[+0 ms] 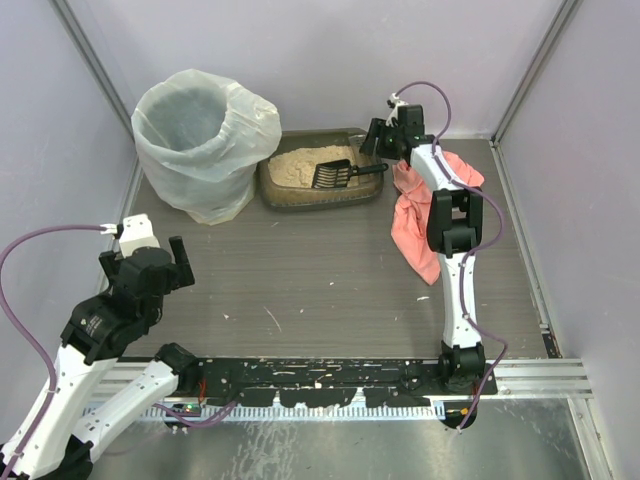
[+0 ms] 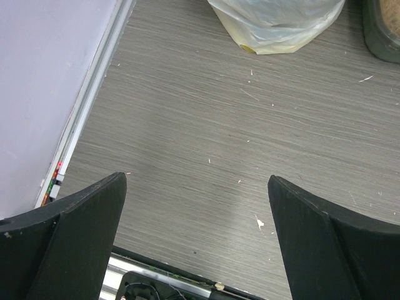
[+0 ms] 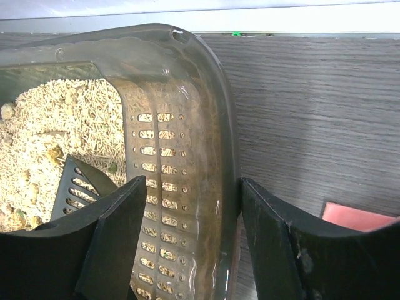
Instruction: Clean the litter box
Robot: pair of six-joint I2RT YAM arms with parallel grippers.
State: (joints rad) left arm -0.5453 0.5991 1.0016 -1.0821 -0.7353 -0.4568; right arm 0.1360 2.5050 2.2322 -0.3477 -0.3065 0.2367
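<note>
The litter box [image 1: 300, 190], a shallow dark translucent tray of tan litter, sits at the back centre. A small black slotted scoop [image 1: 335, 175] lies in it, its handle toward the right rim. My right gripper [image 1: 380, 140] is at the box's right end. In the right wrist view the gripper [image 3: 190, 231] is open. Its jaws straddle the box's right wall [image 3: 187, 144], one inside and one outside by the rim. The scoop [image 3: 78, 187] lies left of the inner finger. My left gripper [image 1: 168, 262] is open and empty over the table at the near left [image 2: 197, 187].
A tall bin lined with a translucent white bag [image 1: 200, 140] stands left of the box, and its base shows in the left wrist view [image 2: 275, 25]. A pink cloth [image 1: 420, 210] lies right of the box, under the right arm. Pale lavender walls close in on both sides.
</note>
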